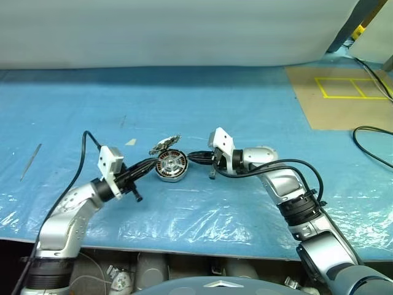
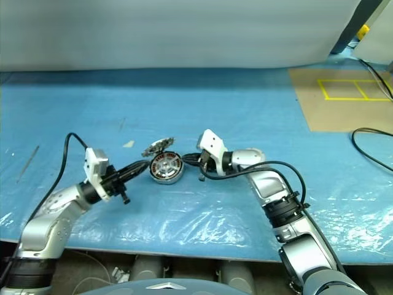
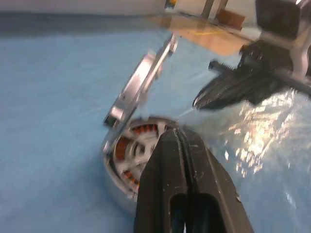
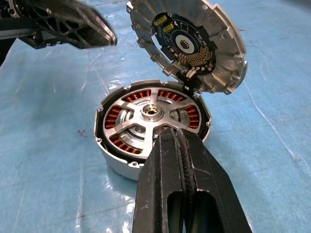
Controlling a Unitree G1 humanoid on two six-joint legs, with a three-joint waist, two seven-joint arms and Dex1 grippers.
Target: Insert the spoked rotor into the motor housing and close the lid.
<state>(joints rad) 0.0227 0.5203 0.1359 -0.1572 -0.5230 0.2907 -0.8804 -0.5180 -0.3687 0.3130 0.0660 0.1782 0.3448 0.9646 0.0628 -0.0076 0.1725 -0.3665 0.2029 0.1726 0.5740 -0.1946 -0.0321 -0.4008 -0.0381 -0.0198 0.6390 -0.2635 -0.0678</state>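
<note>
**Two closed grippers, one lid left to shut**

Two arms flank your squat round silver-grey motor housing (image 4: pixel 146 141), which sits on the blue plastic-covered surface (image 1: pixel 245 110) just left of centre in the head views. The spoked rotor (image 4: pixel 150 116), silvery arms over copper-brown windings, looks already seated inside. The round grey metal lid (image 4: pixel 194 43), hinged at the housing's far edge, stands tilted open, showing its ribbed inner face and a dark circuit board.

Your left gripper (image 1: pixel 147 165) has its fingers pressed together on nothing, just left of the housing. Your right gripper (image 1: pixel 195 158) is likewise closed and empty, its tip near the housing's right rim.

For the close, I judge you should brace the housing with one closed tip, push the lid's upper edge with the other, and let it swing down about its hinge. Press at the raised centre last, keeping clear of the board.

No brand, label or writing can be read.
</note>
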